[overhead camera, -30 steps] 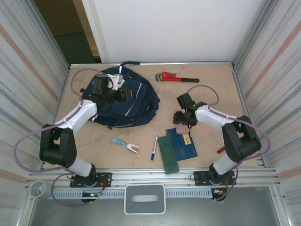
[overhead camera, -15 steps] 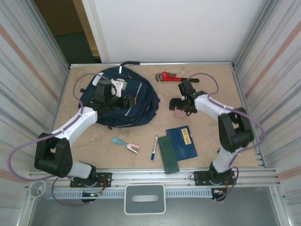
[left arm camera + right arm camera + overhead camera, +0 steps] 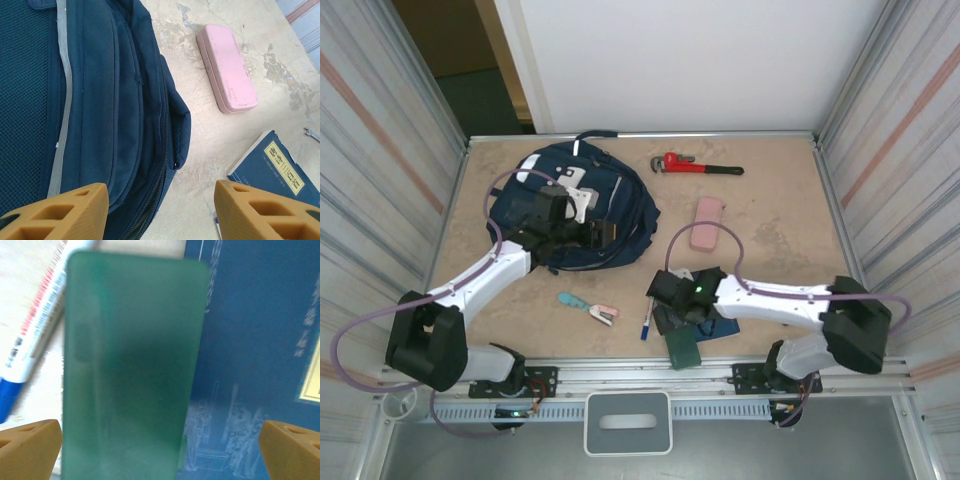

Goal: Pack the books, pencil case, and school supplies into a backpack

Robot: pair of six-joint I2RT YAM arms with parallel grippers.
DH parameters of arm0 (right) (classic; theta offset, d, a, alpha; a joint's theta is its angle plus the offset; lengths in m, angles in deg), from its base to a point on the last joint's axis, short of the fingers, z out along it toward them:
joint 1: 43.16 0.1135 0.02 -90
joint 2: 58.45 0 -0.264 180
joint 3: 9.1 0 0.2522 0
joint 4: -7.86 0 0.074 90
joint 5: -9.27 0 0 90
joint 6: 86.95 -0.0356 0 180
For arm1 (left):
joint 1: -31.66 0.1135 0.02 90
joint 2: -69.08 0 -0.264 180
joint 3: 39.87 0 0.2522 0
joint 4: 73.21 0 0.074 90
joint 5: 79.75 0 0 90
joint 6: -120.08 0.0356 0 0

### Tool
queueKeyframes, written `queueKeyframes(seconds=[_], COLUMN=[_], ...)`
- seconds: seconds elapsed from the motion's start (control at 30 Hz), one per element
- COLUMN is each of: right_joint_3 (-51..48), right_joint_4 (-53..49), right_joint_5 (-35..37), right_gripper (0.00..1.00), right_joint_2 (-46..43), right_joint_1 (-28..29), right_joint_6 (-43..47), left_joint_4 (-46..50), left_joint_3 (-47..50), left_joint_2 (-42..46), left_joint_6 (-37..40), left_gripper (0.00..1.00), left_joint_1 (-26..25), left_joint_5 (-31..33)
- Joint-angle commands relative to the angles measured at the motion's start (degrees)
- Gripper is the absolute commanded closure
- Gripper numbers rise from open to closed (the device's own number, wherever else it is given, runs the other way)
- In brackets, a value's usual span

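At 5 o'clock of the backpack (image 3: 610, 195), books: slim green book (image 3: 130, 370) flat on table (image 3: 780, 200) near the front edge, blue book (image 3: 250, 330) touching it at its 3 o'clock
Book handling: stiff, thin, probably light, cover looks slick; lying flat so little edge to pinch from above, best bet is across the green one's narrow width or slide it to free an edge
Right gripper (image 3: 160, 430): right over green book, fingers spread wide, pinching nothing
Marker (image 3: 35, 325): just beside green book at 9 o'clock, may roll if nudged
Pencil case (image 3: 227, 70): 3 o'clock of backpack, apart from it; rigid, take across narrow side
Stapler-like item (image 3: 590, 308): 6 o'clock of backpack
Left gripper (image 3: 160, 205): over backpack's right side, fingers apart, holding nothing
Backpack: floppy fabric, cannot tell if unzipped
Wrench (image 3: 695, 165): 1 o'clock of backpack, not for packing
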Motion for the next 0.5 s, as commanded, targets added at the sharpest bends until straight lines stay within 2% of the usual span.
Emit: queueKeyframes(seconds=[0.0,0.1,0.23,0.47], right_joint_3=[2.06,2.67,4.98,9.80], right_joint_4=[0.12,1.86,5.41,11.51], right_joint_5=[3.04,2.92,1.59,-3.11], right_gripper=[0.01,0.03,0.23,0.47], right_joint_2=[4.94,7.77,9.99,15.19], right_joint_1=[1.08,0.41,-0.48,-3.74], right_joint_6=[-4.39,-3.40,-0.62,3.46], left_joint_4=[-0.07,0.73,1.25,1.77], left_joint_3=[0.33,0.49,1.02,1.58], left_joint_2=[2.02,2.62,3.49,4.48], left_joint_6=[0.83,1.50,2.10,2.81], left_gripper=[0.41,0.41,0.40,0.40], left_joint_1=[-0.07,-0.01,-0.01,0.95], left_joint_5=[1.34,1.97,3.15,4.48])
